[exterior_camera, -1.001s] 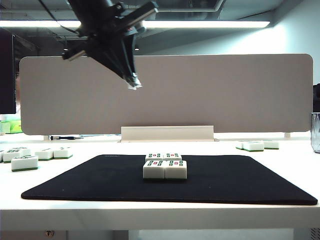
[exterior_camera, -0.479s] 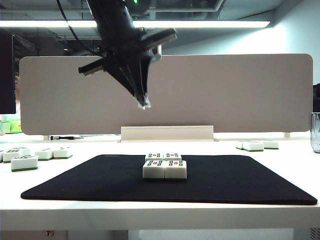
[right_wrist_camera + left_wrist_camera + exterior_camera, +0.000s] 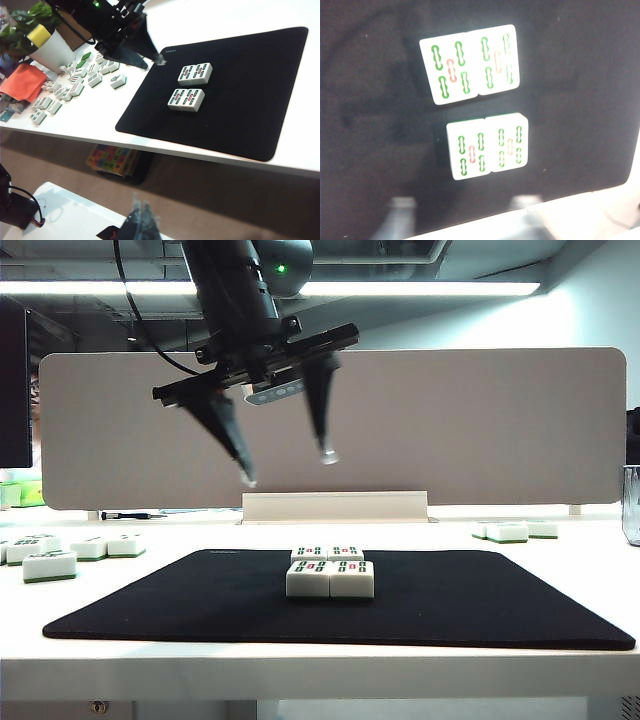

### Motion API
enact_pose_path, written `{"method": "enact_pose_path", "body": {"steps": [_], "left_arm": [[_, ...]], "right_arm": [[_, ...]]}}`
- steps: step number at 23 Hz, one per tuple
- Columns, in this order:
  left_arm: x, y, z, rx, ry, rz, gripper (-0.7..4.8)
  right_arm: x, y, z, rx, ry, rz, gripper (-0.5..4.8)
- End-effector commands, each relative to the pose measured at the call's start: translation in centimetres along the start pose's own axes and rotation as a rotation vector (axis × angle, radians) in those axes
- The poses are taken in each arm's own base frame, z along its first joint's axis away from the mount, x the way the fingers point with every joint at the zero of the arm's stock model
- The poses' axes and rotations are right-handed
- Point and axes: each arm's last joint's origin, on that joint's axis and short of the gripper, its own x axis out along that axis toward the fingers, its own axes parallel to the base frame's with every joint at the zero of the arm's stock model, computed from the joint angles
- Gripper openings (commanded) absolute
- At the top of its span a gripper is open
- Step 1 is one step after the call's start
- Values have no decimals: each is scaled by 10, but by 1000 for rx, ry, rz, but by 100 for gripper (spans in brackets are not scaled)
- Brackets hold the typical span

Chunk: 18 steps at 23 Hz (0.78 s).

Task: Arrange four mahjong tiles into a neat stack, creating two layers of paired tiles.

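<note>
Left gripper [image 3: 285, 468] lower than before, jaws now spread (pre-grasp) above four mahjong tiles [image 3: 330, 571], two flat pairs on mat [image 3: 150, 605]; right gripper [image 3: 142, 220] parked off-table, seemingly closed

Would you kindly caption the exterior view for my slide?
Open left gripper hovers above four mahjong tiles lying in two pairs on the black mat.
</note>
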Motion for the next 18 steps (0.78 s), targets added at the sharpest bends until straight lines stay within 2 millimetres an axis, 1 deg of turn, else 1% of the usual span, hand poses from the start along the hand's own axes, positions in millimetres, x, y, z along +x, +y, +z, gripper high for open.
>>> {"method": "enact_pose_path", "body": {"steps": [1,4,5,6,7,8,10,13,15,18], "left_arm": [[0,-11,0,3,-41,-24,355],[6,-26,-3,35,-93,-7,355],[12,-35,-6,61,-111,13,379],[15,-37,-7,67,-111,19,402],[25,-43,-10,77,-95,36,437],[33,-46,-11,68,-79,49,437],[47,-47,-13,70,-54,95,437],[62,-44,-12,23,-11,132,436],[69,-43,-12,-1,7,146,436],[75,-41,-12,-7,22,159,436]], "right_arm": [[-2,1,-1,-31,-20,2,-1],[-2,1,0,-35,-25,3,-1],[-2,1,0,-35,-25,3,-1],[-2,1,0,-35,-25,3,-1],[-2,1,0,-35,-25,3,-1],[-2,1,0,-35,-25,4,-1],[-2,1,0,-35,-24,4,-1],[-2,1,0,-35,-25,4,-1],[-2,1,0,-35,-24,4,-1],[-2,1,0,-35,-24,4,-1]]}}
